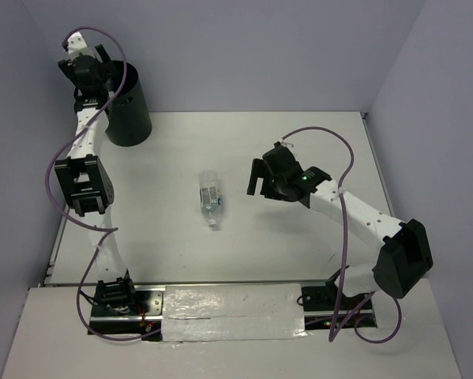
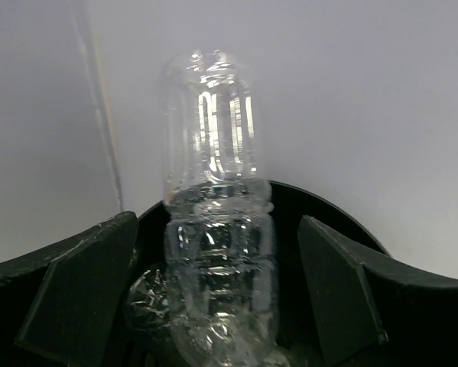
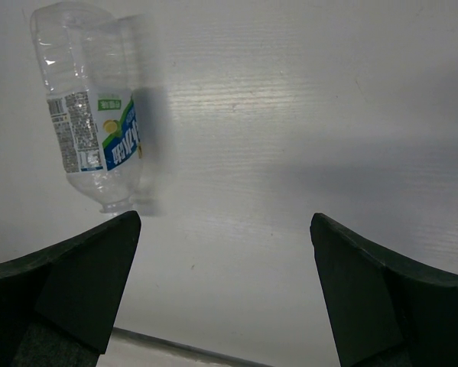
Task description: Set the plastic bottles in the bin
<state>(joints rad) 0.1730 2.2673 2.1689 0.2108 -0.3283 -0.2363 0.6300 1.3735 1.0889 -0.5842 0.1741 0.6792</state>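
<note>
Bottle point(image 2: 217, 229) at bin point(image 2: 290, 202), left wrist cam only.

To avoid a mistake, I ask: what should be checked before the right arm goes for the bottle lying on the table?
1. Right gripper open: ok.
2. Labelled bottle lies free on the table: ok.
3. It is lined up with the right gripper: not ok, it lies off to one side.
4. Left gripper open, apart from clear bottle: ok.
5. That clear bottle settled inside bin: cannot tell.
</note>
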